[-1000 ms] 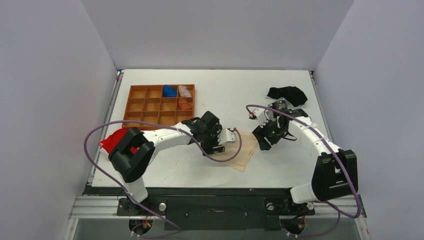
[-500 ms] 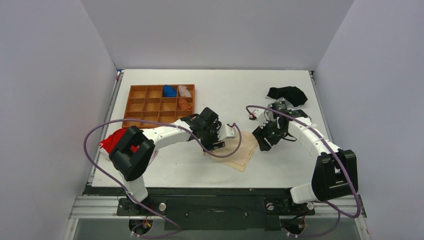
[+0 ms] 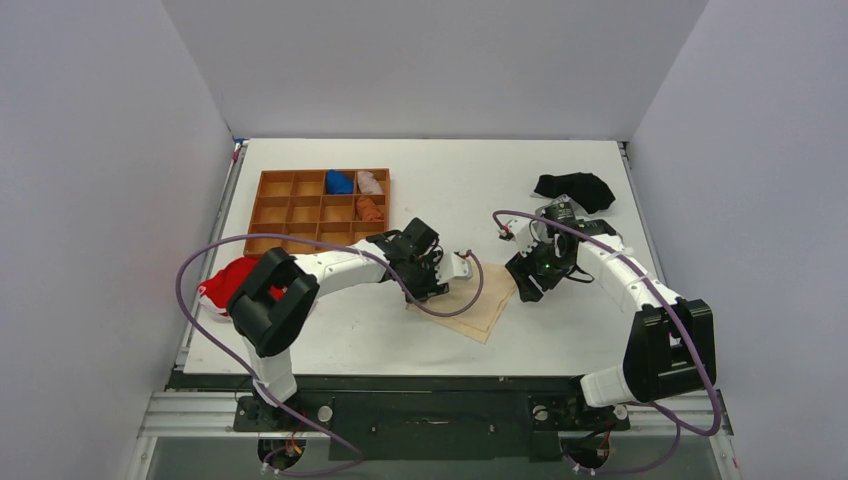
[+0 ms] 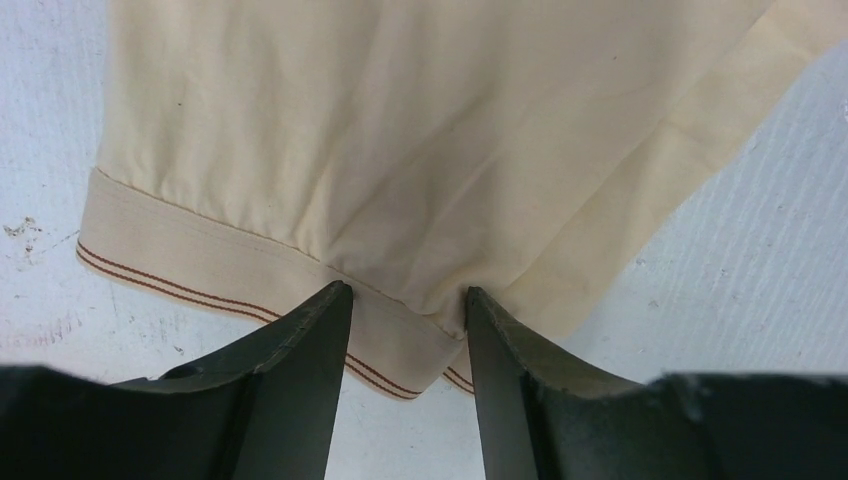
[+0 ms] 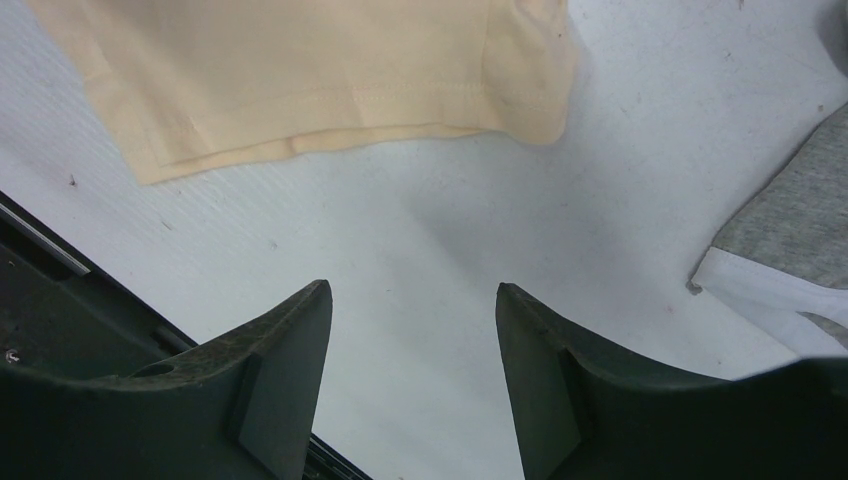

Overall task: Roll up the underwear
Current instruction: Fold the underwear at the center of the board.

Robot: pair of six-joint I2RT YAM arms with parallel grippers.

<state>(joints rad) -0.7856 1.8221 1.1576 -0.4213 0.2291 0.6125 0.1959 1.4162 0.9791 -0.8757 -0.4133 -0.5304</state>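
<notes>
**Operator:** Left gripper, how does it stand?

**Spotter:** Your fingers are apart, astride the waistband, narrower than a second ago. The white table sits between pale walls. The underwear lies flat mid-table, waistband left, long axis roughly left-right. Your right gripper gapes, unmoved.

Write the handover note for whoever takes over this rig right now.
Left gripper: open, fingertips straddling the waistband edge of the underwear, not clamped.
Right gripper: open, empty, over the table, just short of the underwear.
Underwear: lying flat on the table, unrolled.
Done: nothing rolled yet.
To do: grip the waistband and roll the garment into a small roll.
</notes>
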